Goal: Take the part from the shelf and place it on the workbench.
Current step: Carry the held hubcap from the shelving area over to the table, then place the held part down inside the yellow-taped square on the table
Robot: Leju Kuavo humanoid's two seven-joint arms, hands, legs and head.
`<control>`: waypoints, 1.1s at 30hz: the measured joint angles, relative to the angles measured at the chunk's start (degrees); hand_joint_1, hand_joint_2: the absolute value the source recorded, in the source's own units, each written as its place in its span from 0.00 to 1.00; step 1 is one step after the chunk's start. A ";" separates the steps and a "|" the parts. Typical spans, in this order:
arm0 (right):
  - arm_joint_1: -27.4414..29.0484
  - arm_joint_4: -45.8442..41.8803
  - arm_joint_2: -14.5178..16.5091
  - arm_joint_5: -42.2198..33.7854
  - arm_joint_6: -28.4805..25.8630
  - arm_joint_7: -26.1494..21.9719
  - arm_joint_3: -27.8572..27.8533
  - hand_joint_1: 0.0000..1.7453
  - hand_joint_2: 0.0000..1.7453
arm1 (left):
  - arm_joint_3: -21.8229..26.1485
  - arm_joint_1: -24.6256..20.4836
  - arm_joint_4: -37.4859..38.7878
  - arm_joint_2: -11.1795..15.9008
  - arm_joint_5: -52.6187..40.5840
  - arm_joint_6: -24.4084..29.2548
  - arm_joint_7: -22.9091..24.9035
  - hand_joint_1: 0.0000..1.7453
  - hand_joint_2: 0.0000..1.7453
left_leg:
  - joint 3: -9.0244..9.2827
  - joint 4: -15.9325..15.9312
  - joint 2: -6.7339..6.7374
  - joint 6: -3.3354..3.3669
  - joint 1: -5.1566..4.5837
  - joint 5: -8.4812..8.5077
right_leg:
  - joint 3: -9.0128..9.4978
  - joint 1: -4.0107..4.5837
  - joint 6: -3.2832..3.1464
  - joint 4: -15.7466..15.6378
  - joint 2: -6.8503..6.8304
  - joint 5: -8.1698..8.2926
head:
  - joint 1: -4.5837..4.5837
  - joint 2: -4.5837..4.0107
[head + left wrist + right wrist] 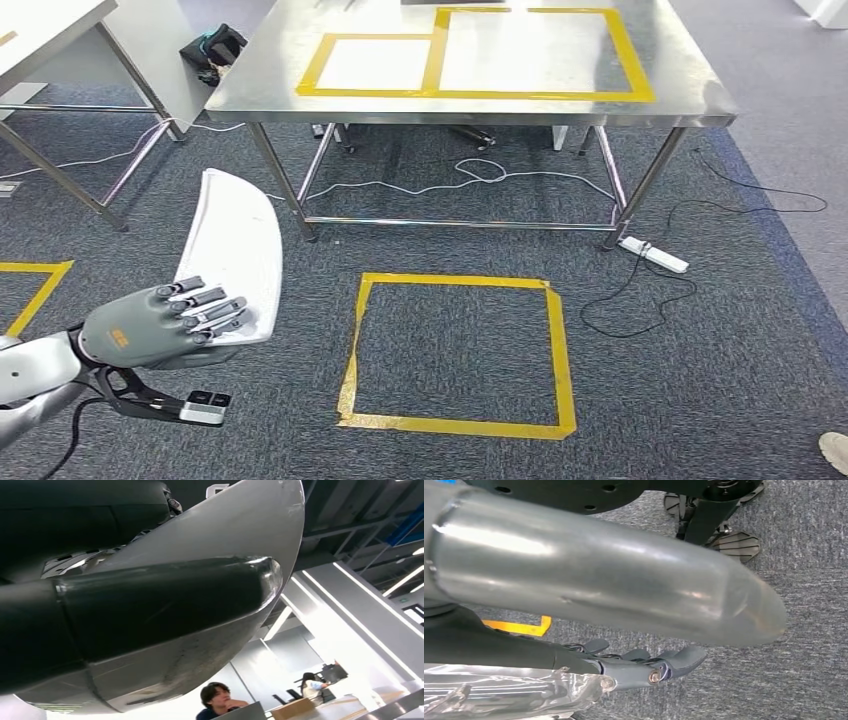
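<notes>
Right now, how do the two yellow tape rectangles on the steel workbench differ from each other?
The left yellow tape rectangle is smaller and its far edge lies nearer the robot; the right yellow tape rectangle is larger and reaches further back. They share one tape side and both are empty, on the steel workbench.

We see the part (232,255), a curved silver-white metal panel, at about eight o'clock in our head view, held off the carpet with its long axis running toward twelve. The workbench (690,75), a steel table with yellow-taped rectangles on top, stands at twelve o'clock, well apart.
</notes>
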 joint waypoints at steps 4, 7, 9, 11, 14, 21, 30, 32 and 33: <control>-0.01 0.00 0.00 0.13 -0.28 0.01 0.20 0.00 0.00 | -0.78 -0.27 -0.15 -0.89 0.04 0.04 -0.64 1.00 0.00 | -0.02 0.00 0.00 0.00 0.00 0.00 | -0.01 0.00 0.00 0.00 0.00 0.00 | 0.00 0.00; -0.01 0.00 0.00 0.18 -0.45 0.01 0.35 0.00 0.00 | -1.37 -0.45 -0.16 -1.50 0.04 0.07 -0.82 1.00 0.00 | -0.03 0.00 0.00 0.00 0.00 0.00 | -0.02 0.00 0.00 0.00 0.00 0.00 | 0.00 0.01; 0.00 0.03 0.06 0.19 -0.47 0.01 0.39 0.00 0.00 | -1.64 -0.57 -0.16 -1.75 0.04 0.07 -0.85 1.00 0.00 | -0.13 0.21 0.00 0.39 -0.10 -0.13 | 0.01 -0.24 0.25 -0.20 0.02 0.09 | 0.00 0.02; -0.02 0.13 0.23 0.20 -0.54 -0.05 0.42 0.00 0.00 | -1.90 -0.75 -0.17 -1.86 0.01 0.10 -0.85 1.00 0.00 | 0.06 -0.43 -0.02 1.46 -0.26 -0.59 | 0.04 -0.41 1.00 0.47 -0.12 1.02 | 0.00 0.02; -0.07 0.22 0.33 0.26 -0.75 -0.20 0.47 0.00 0.00 | -2.34 -1.06 -0.19 -1.95 -0.35 0.16 -0.42 1.00 0.00 | 1.76 -2.23 -0.04 2.74 0.19 -0.81 | -1.28 -0.32 1.95 3.32 -0.38 0.48 | 0.25 0.01; 0.18 0.34 0.35 0.35 -0.98 -0.04 0.79 0.00 0.00 | -3.21 0.06 -0.19 -2.39 -2.03 0.20 1.31 1.00 0.00 | 3.18 -1.74 -0.12 0.43 2.59 -1.78 | -6.25 -2.27 4.83 10.07 -0.55 -1.66 | 0.68 0.02; 0.36 0.80 0.66 0.48 -1.22 0.02 0.89 0.00 0.00 | -2.65 0.64 -0.16 -1.36 -2.13 0.30 2.25 1.00 0.00 | -2.34 8.81 1.30 -2.88 3.26 -3.10 | -2.45 -2.79 1.97 3.77 0.29 -1.21 | 0.45 0.02; 0.31 0.81 0.66 0.49 -1.23 0.01 0.90 0.00 0.00 | -2.56 0.78 -0.16 -1.28 -2.13 0.31 2.38 1.00 0.00 | -7.02 15.79 1.80 -2.24 2.58 -6.00 | -1.41 -2.35 1.32 3.08 0.02 -1.61 | 0.34 0.01; 0.31 0.81 0.66 0.49 -1.23 0.01 0.90 0.00 0.00 | -2.55 0.89 -0.16 -1.24 -2.13 0.31 2.43 1.00 0.00 | -8.77 17.97 1.81 -1.85 2.23 -7.37 | -0.90 -2.07 0.98 2.86 -0.08 -1.87 | 0.33 0.01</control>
